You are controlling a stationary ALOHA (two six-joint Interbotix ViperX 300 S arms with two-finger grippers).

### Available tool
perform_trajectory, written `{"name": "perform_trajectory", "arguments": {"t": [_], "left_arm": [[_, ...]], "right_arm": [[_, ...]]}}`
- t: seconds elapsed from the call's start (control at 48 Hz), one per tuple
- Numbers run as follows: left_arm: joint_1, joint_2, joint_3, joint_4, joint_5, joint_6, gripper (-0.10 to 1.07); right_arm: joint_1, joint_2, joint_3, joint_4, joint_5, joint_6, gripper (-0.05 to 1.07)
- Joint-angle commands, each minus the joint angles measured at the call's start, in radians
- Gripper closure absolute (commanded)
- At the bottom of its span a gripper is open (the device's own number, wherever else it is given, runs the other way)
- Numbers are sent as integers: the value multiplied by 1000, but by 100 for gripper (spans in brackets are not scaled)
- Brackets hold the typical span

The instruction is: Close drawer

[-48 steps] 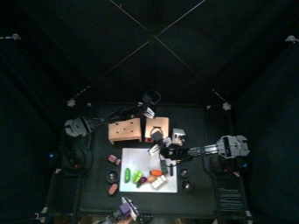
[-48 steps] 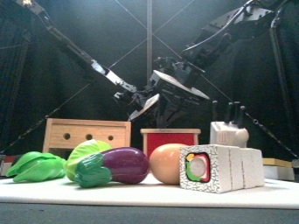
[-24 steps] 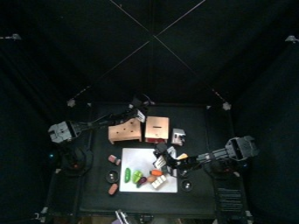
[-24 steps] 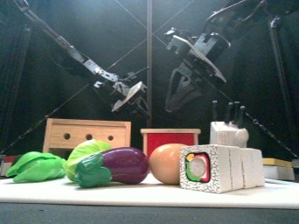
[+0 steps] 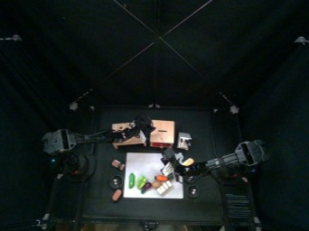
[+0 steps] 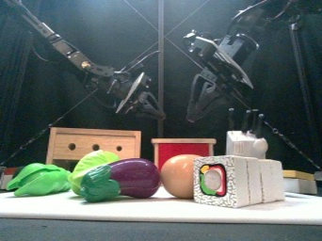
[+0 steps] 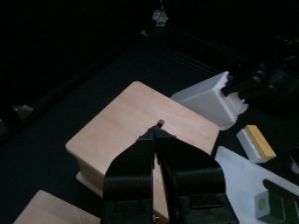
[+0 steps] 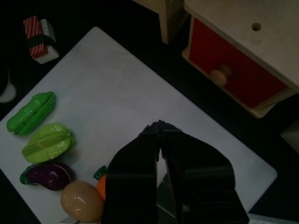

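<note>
Only right wrist shows drawer (image 8: 239,63) knob (image 8: 219,77).

red drawer (image 8: 240,63), wooden knob, in box

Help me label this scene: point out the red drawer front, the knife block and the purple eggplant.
red drawer front (image 8: 239,63), right wrist view, on its red face.
knife block (image 6: 248,144), front view, on its white body.
purple eggplant (image 6: 134,177), front view, on its purple skin.

Dim, curtain-black surroundings; bright overhead light on the white board (image 5: 154,171); slightly soft wrist views.
</note>
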Motion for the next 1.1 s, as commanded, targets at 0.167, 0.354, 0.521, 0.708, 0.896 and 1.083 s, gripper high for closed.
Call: {"name": "perform_trajectory", "arguments": {"t": [0.167,0.354,0.521,0.708,0.896,1.083], "left_arm": [[-60,-57,46,67,-54,2,58],[-75,-83,91,129,-54,0,58],[-101,-109,129,144,-54,0,58],[-149,-155,187,167,-54,0,58],[-199,-213,247,173,-54,2,58],[-242,-258,305,210,-46,2,58]], "right_arm": [[8,-57,-14,-2,2,0,61],[6,-71,2,0,0,0,61],[28,-84,9,0,-3,2,61],[38,-86,12,0,-3,2,61],[43,-83,20,11,-3,2,61],[46,-83,20,35,-3,2,61]]}}
